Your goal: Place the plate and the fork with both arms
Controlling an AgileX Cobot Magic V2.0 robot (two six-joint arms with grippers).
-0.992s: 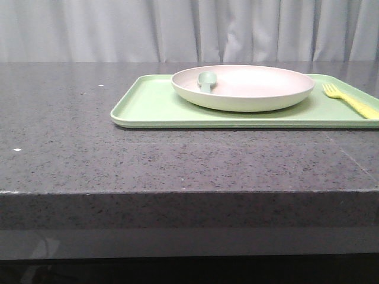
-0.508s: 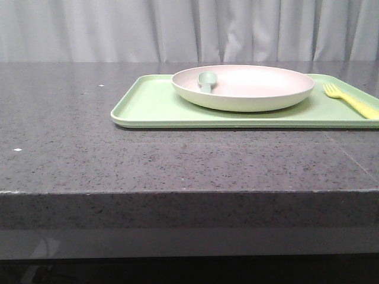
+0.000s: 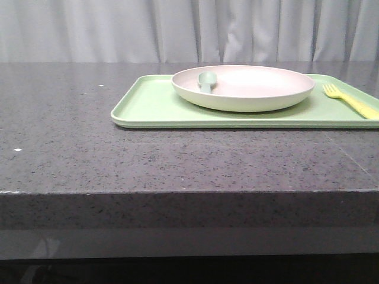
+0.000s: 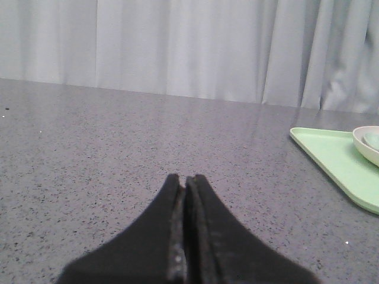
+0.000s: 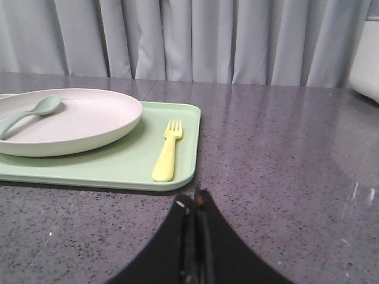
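Observation:
The cream plate rests on the light-green tray at the table's back right. A pale teal spoon lies in the plate. The yellow fork lies on the tray to the right of the plate; the right wrist view shows the fork near the tray's corner. My right gripper is shut and empty, just short of the tray edge. My left gripper is shut and empty over bare table, well away from the tray. Neither arm appears in the front view.
The dark speckled table ends at a front edge. A grey curtain hangs behind it. A white object stands at the far right of the table in the right wrist view.

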